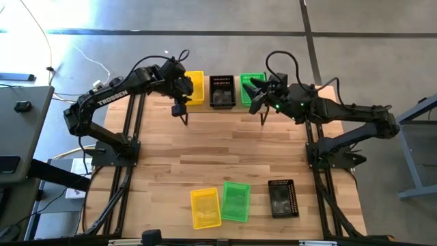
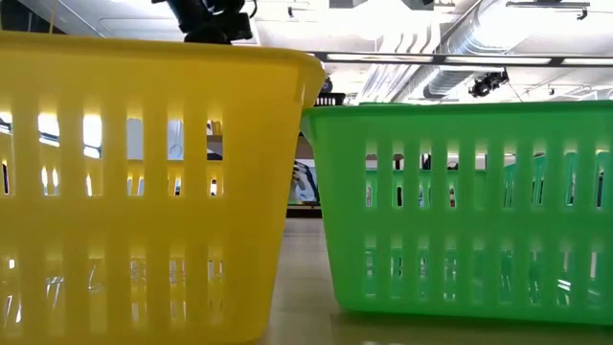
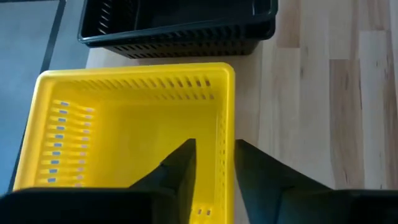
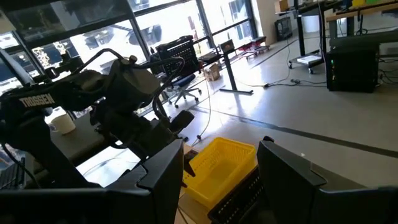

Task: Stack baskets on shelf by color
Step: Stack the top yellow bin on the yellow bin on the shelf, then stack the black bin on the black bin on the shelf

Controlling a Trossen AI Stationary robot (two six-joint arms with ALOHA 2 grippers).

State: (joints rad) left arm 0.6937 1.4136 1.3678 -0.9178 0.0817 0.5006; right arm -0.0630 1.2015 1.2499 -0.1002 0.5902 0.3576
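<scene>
Yellow, black and green baskets: three far point(image 1: 222, 91), three near point(image 1: 235, 200); both arms' fingers apart.

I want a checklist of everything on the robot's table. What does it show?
Surface: light wooden tabletop.
Job's things: yellow basket, black basket and green basket in a row on the shelf at the far edge; loose yellow basket, loose green basket and loose black basket near the front edge.
Clutter: nothing seen.
Grippers: left gripper straddles the yellow basket's wall, jaws slightly apart; right gripper open, near the green basket.
Cables: white cable on the floor.
Surroundings: grey floor, side desk.
</scene>
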